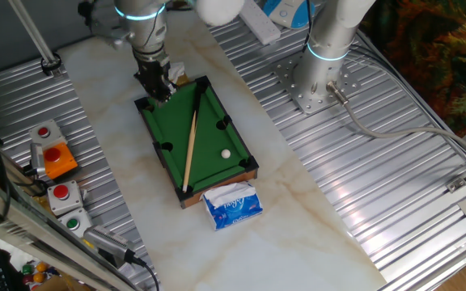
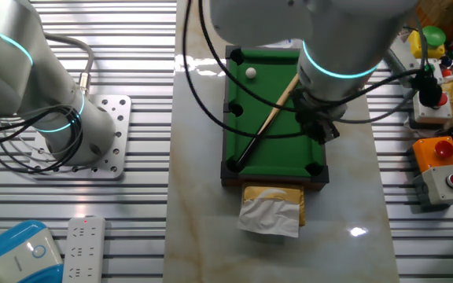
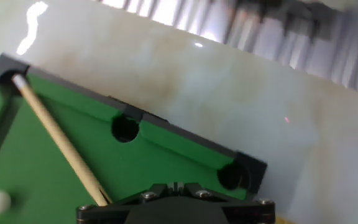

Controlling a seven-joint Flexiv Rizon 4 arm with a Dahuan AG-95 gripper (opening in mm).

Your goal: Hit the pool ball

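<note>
Hovering low over one end of the miniature pool table (image 1: 197,137), the hand (image 1: 155,83) sits off to one side of the butt of the wooden cue stick (image 1: 191,149), which makes sense if the plan is to shove the cue along its length. The fingers are not clamped on the cue: the hand view only shows the cue (image 3: 61,146) running under the black hand body, well below the fingers.

The pool ball (image 1: 226,153) sits on the felt near the far end of the table, a bit off to the side of the cue tip, not touching it. It's small, white and glossy. The felt is flat matte green, framed by dark rails with round black pockets. The cue is a thin pale wooden rod lying diagonally. A crinkly blue-and-white tissue pack (image 1: 233,205) sits just beside the table's far end on the marble-look worktop (image 1: 298,210).
</note>
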